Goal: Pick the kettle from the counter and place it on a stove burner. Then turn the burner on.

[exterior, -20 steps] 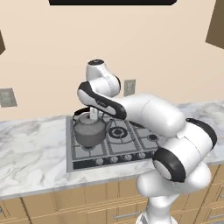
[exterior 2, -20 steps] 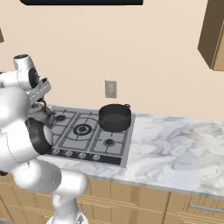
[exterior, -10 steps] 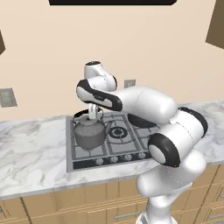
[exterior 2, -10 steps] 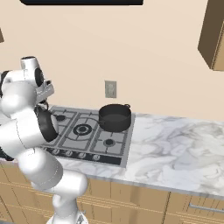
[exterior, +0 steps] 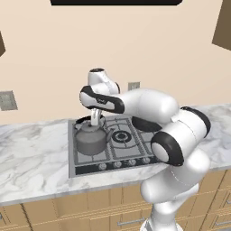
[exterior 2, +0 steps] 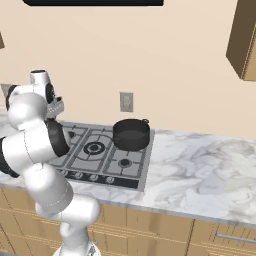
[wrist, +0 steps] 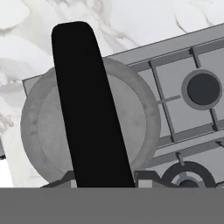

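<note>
my hand [exterior: 95, 121] grips the kettle [exterior: 92, 139] by its black arched handle [wrist: 89, 109] (seen from straight above), over the left side of the cooktop [exterior: 133, 152]. a black pot [exterior 2: 131, 134] sits at the cooktop's far right corner, on a burner.

We counted one kettle [exterior: 91, 139] and one black pot [exterior 2: 131, 134], both on one steel cooktop [exterior 2: 141, 167] set into one marbled counter [exterior 2: 200, 175]. One burner cap [wrist: 203, 89] showed at two o'clock in the hand view. The cooktop carried five knobs [exterior: 132, 162] along its front edge. Two wall outlets [exterior: 7, 100] were on the wall, and one robot arm [exterior: 149, 106].
</note>
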You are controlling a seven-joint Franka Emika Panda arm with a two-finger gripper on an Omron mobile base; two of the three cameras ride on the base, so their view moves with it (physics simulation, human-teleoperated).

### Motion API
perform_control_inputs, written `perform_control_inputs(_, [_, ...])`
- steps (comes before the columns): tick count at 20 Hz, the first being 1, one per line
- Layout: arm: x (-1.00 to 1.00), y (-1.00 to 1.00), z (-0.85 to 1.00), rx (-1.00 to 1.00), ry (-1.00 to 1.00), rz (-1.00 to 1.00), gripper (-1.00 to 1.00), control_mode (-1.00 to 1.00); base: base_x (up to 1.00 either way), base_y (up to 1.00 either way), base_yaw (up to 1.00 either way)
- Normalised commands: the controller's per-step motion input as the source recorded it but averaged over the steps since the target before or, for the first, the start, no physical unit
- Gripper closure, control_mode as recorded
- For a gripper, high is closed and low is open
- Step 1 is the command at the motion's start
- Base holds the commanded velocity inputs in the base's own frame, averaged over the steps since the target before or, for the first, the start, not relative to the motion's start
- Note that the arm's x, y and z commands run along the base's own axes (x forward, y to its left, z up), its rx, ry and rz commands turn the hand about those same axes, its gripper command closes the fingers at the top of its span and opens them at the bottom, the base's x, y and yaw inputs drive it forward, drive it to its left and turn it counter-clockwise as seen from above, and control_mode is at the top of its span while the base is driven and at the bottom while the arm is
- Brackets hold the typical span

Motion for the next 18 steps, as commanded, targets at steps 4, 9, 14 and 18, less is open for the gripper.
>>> perform_control_inputs(4, [0.14, 0.0, -0.19, 0.06, 0.0, 0.0, 1.0, -1.0, 0.0, 0.0, 0.0])
perform_control_inputs(9, [0.21, 0.0, -0.12, -0.01, -0.01, 0.0, 1.0, -1.0, 0.0, 0.0, 0.0])
perform_control_inputs(14, [0.3, 0.0, -0.12, -0.02, -0.01, -0.01, 1.0, -1.0, 0.0, 0.0, 0.0])
perform_control_inputs(18, [0.25, 0.0, -0.13, -0.03, 0.0, -0.01, 1.0, -1.0, 0.0, 0.0, 0.0])
